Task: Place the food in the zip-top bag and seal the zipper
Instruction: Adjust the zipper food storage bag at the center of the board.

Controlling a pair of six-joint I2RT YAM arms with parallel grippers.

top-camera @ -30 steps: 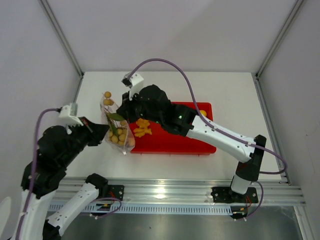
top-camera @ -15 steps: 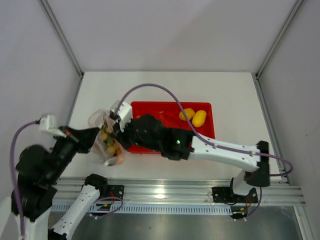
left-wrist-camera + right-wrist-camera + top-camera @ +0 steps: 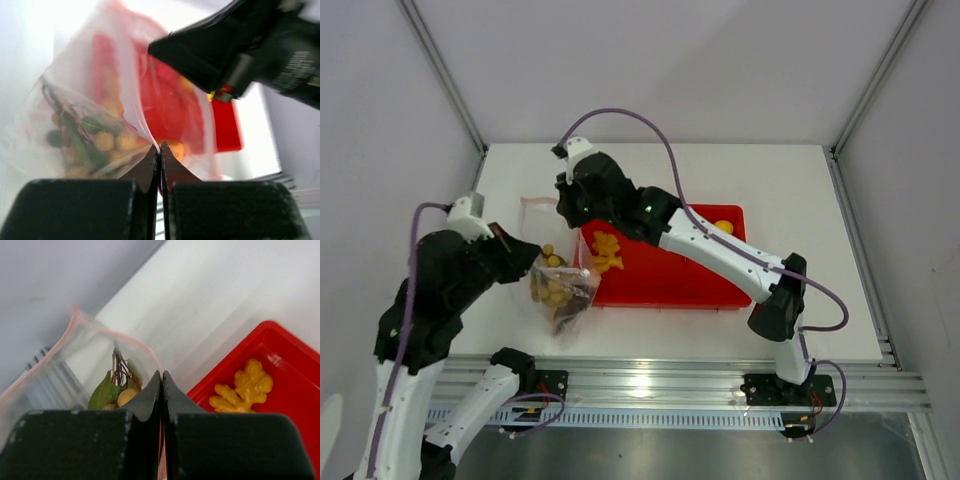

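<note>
Swung farther back, right tool (image 3: 161,377) and left tool (image 3: 160,150) (two grips) clench one zip-top bag (image 3: 556,292).

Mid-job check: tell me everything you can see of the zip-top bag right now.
The zip-top bag is a clear, thin, crumpled plastic pouch with a pinkish zipper strip along its mouth, which gapes open. Inside lie small tan round fruits with green leaves. The left gripper and right gripper are each shut on its film, holding it left of the red tray. Whether its bottom rests on the table cannot be told.
</note>
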